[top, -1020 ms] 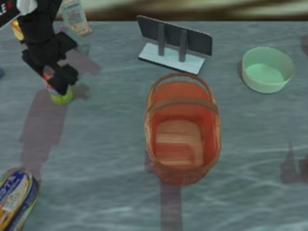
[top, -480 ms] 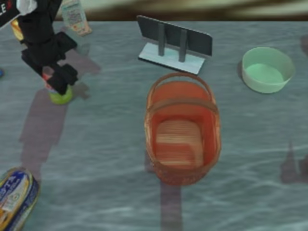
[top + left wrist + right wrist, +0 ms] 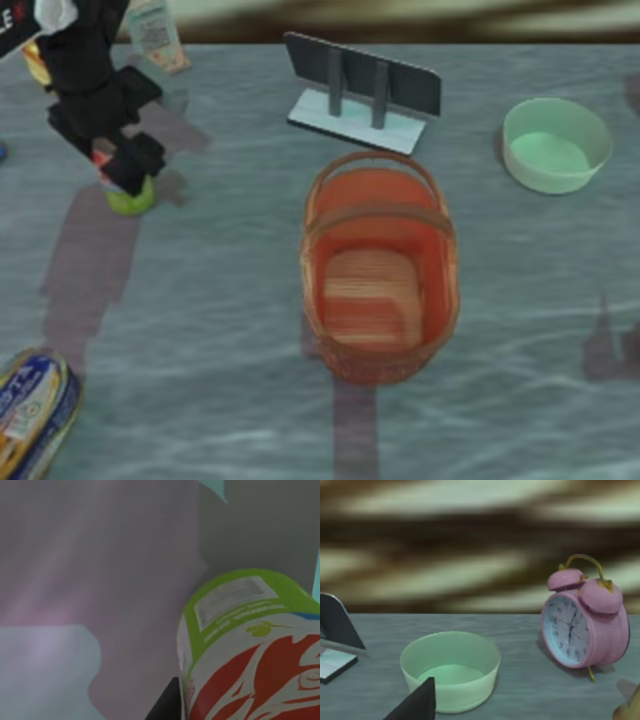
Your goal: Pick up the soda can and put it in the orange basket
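At the far left of the tabletop (image 3: 200, 300), the left AgileX arm's tool (image 3: 128, 172) reaches down over the soda can (image 3: 130, 197), its dark fingers placed on either side of the can's red upper half and clenched on it, while the lime-green lower half shows beneath them. The lower right of the left wrist view is taken up by the can's green and red-and-white wrap, with one dark finger (image 3: 167, 705) pressed against its side. The orange basket (image 3: 378, 265) stands upright near the middle of the tabletop, well apart from the can and to its right, its arched handle crossing above a pale slatted bottom. Behind the basket sits a dark stand on a pale base (image 3: 362, 92); a mint-green bowl (image 3: 556, 144) rests at the far right, and a blue-and-yellow packet (image 3: 32, 410) lies at the near left corner. The right wrist view takes in the bowl and a pink alarm clock (image 3: 584, 625); whether the right tool is released or clenched cannot be told.
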Controlling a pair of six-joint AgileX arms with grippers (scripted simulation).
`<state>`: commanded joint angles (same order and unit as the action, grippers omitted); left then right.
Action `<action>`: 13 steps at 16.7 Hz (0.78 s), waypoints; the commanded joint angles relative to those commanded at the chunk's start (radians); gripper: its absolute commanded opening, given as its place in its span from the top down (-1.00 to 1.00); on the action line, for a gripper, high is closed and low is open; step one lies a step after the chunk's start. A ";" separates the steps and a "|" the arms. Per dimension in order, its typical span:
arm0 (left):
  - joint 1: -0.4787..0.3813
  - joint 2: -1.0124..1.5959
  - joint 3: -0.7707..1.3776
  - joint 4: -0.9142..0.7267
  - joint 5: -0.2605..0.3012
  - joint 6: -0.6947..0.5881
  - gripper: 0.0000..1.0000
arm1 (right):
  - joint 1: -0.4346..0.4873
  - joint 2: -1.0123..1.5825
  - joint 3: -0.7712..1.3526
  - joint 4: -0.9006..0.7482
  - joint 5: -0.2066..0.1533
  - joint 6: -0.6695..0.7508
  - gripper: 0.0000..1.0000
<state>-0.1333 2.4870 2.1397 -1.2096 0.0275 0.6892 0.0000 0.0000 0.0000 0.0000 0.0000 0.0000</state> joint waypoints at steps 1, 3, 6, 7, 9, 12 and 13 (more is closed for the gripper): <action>-0.004 -0.005 -0.019 0.031 0.022 -0.011 1.00 | 0.000 0.000 0.000 0.000 0.000 0.000 -1.00; -0.017 -0.020 -0.073 0.126 0.086 -0.044 1.00 | 0.000 0.000 0.000 0.000 0.000 0.000 -1.00; -0.044 -0.058 -0.184 0.346 0.223 -0.117 1.00 | 0.000 0.000 0.000 0.000 0.000 0.000 -1.00; -0.054 -0.075 -0.227 0.436 0.279 -0.146 1.00 | 0.000 0.000 0.000 0.000 0.000 0.000 -1.00; -0.076 -0.116 -0.318 0.632 0.399 -0.210 1.00 | 0.000 0.000 0.000 0.000 0.000 0.000 -1.00; -0.111 -0.190 -0.463 0.950 0.593 -0.315 1.00 | 0.000 0.000 0.000 0.000 0.000 0.000 -1.00; -0.122 -0.218 -0.511 1.057 0.659 -0.351 1.00 | 0.000 0.000 0.000 0.000 0.000 0.000 -1.00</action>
<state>-0.2557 2.2694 1.6288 -0.1524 0.6865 0.3386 0.0000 0.0000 0.0000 0.0000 0.0000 0.0000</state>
